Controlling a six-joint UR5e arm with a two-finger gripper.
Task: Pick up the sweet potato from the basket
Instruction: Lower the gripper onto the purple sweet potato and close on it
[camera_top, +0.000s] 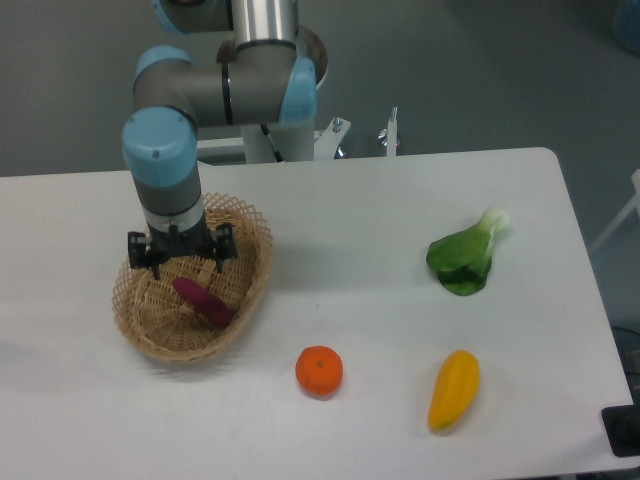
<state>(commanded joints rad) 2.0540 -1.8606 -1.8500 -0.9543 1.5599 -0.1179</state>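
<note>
Over the basket (150, 335), the gripper (183, 262) is held spread above the potato (203, 301); if misaligned, the weave could be snagged.

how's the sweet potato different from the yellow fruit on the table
The sweet potato is dark reddish-purple; the yellow fruit is bright yellow. The sweet potato looks slimmer, the yellow fruit plumper. The sweet potato lies in the basket under the gripper; the yellow fruit lies on the bare table. Both are elongated and lie at a slant.

Reddish-purple sweet potato (203, 302) lying diagonally inside oval tan wicker basket (245, 300).
</note>
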